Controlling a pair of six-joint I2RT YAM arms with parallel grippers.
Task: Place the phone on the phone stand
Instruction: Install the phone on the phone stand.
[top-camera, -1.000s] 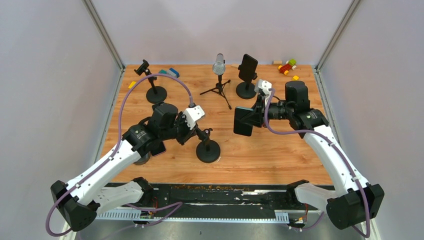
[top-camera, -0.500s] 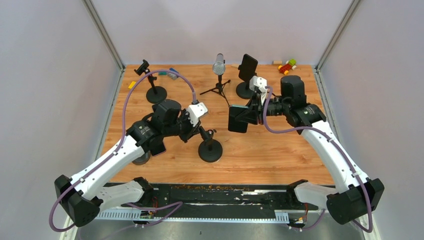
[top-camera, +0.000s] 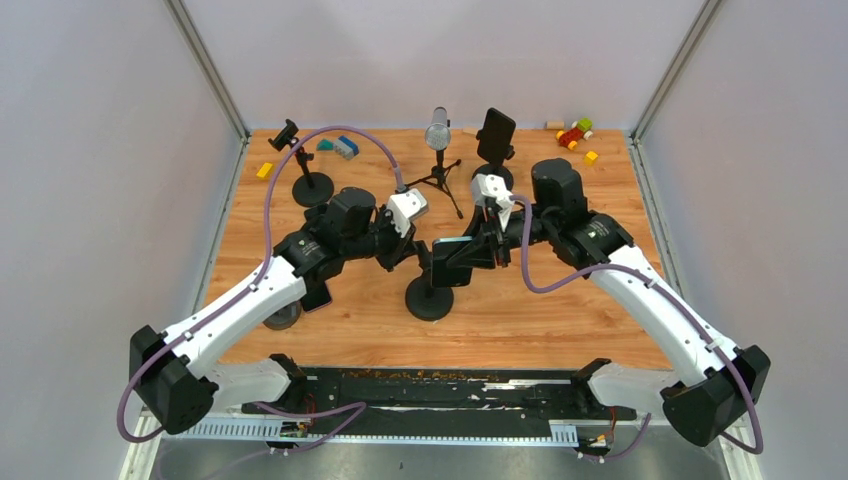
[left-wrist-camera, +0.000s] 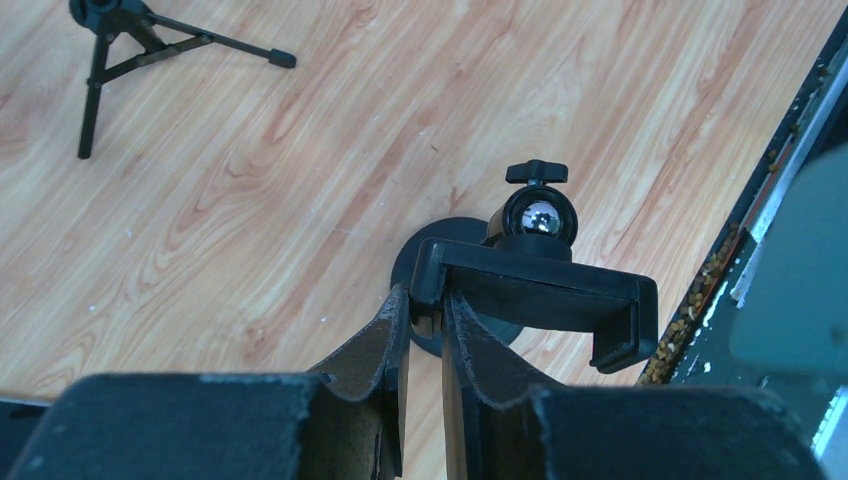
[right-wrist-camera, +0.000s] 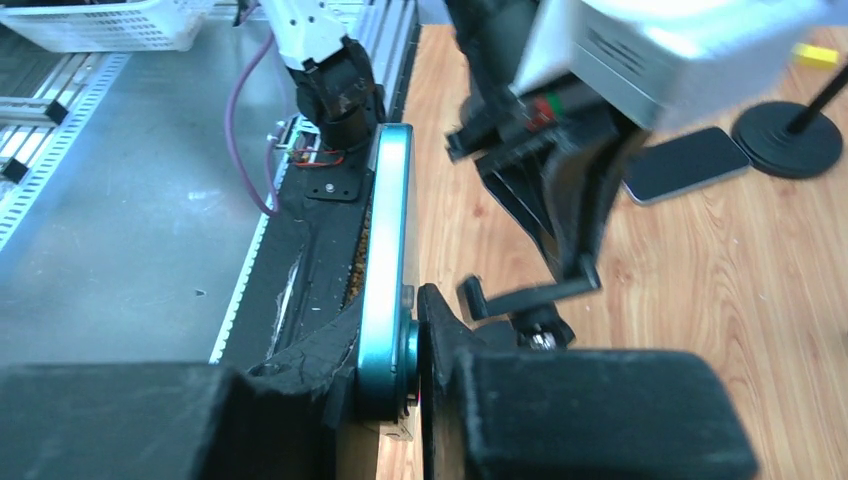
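The black phone stand (top-camera: 430, 300) stands on its round base mid-table. Its clamp (left-wrist-camera: 540, 290) sits crosswise on a ball joint. My left gripper (left-wrist-camera: 425, 300) is shut on the clamp's left end, and it shows in the top view as my left gripper (top-camera: 412, 252) too. The phone (right-wrist-camera: 387, 250), teal-edged with a dark face, is held edge-on in my right gripper (right-wrist-camera: 412, 335), which is shut on it. In the top view the phone (top-camera: 452, 262) hangs just right of the clamp and above the base, with my right gripper (top-camera: 470, 255) behind it.
A second phone (top-camera: 318, 297) lies flat by the left arm. At the back are an empty stand (top-camera: 300, 165), a microphone on a tripod (top-camera: 438, 135), a stand holding a phone (top-camera: 496, 135) and toy blocks (top-camera: 575, 133). The table's near edge drops to a black rail (top-camera: 450, 385).
The right arm has carried the phone left and down to the stand. The left arm has shifted right, and its jaws have moved the stand along by its clamp.
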